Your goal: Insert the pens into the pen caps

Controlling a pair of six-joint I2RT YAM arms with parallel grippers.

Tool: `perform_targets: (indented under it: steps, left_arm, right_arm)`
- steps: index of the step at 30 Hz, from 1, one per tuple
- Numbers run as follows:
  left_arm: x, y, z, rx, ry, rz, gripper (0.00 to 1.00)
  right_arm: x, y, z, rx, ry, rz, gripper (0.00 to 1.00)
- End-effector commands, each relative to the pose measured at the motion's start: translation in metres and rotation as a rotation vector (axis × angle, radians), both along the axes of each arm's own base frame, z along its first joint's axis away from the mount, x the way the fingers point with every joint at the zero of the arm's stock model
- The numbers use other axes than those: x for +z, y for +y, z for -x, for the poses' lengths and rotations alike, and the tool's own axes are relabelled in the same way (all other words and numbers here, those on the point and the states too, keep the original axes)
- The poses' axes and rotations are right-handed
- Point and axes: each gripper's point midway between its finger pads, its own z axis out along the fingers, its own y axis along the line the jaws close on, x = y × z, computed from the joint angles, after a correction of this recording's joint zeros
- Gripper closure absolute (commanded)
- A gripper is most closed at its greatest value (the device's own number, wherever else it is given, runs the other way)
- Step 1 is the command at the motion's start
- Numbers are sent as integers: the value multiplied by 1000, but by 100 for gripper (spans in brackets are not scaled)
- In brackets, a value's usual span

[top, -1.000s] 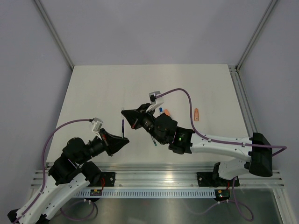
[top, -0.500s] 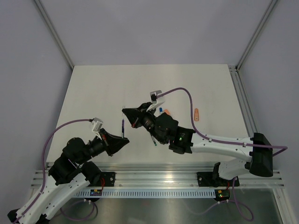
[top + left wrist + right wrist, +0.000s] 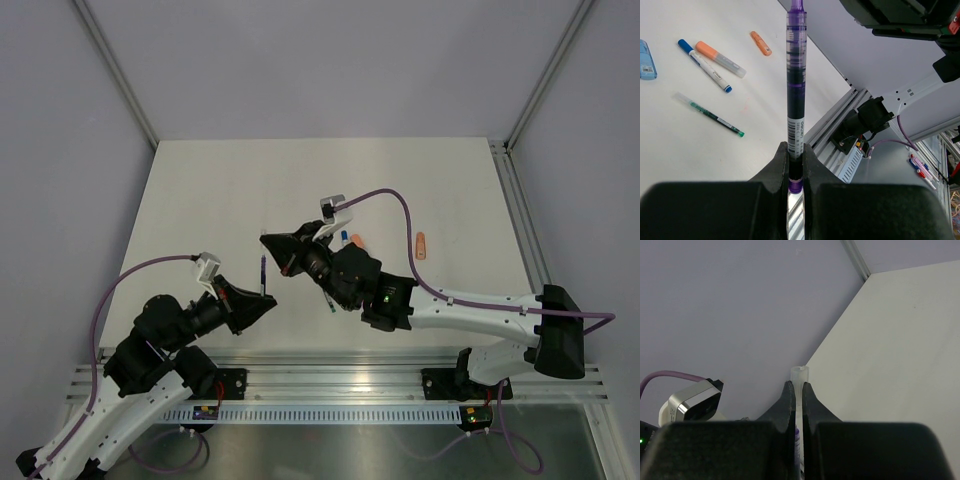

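Observation:
My left gripper (image 3: 266, 302) (image 3: 796, 151) is shut on a purple pen (image 3: 795, 85), gripping its lower end so the pen stands up out of the jaws. In the top view the purple pen (image 3: 263, 273) points toward my right gripper (image 3: 269, 243), which is just beyond its tip. My right gripper (image 3: 799, 390) is shut on a clear pen cap (image 3: 800, 376) whose open end sticks out past the fingertips. A white pen with blue end (image 3: 705, 65), a clear pen with orange end (image 3: 720, 59), a thin green-tipped pen (image 3: 709, 114), an orange cap (image 3: 761, 43) and a light blue cap (image 3: 646, 67) lie on the table.
The orange cap (image 3: 421, 245) lies beyond the right arm in the top view. The loose pens (image 3: 350, 240) lie partly hidden behind the right arm, and the green-tipped pen (image 3: 330, 300) shows under it. An aluminium rail (image 3: 340, 375) runs along the near table edge.

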Motion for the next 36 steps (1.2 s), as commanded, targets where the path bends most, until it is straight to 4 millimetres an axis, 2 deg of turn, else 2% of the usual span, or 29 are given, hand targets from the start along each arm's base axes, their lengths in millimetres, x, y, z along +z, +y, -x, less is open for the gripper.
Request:
perform_targets:
  steps: [1,12,19,30,31,33,34,36]
  left_arm:
    - [10,-2,-1,-7,-32,27,100]
    - [11,1,-2,10,-36,29,100]
    - [13,3,-4,27,-41,29,100]
    - [35,-3,-6,-1,-82,22,100]
    - [43,-3,-6,-4,-98,30,100]
    - [48,-7,-6,-26,-108,19,100]
    - [58,-8,-4,-37,-128,31,100]
    - [61,-13,-2,-75,-143,19,100]
  right_arm:
    - [23,-5,9,11,-22,-57,100]
    - [15,-8,16,11,-16,-42,100]
    - [-1,-6,26,46,3,-4,100]
    - [-47,-1,60,212,137,72,100]
    - [-52,0,63,220,144,85,100]
    - [-58,1,67,239,165,98,100]
    - [-60,1,68,241,169,102,100]
    - [-61,-1,69,245,178,112,100]
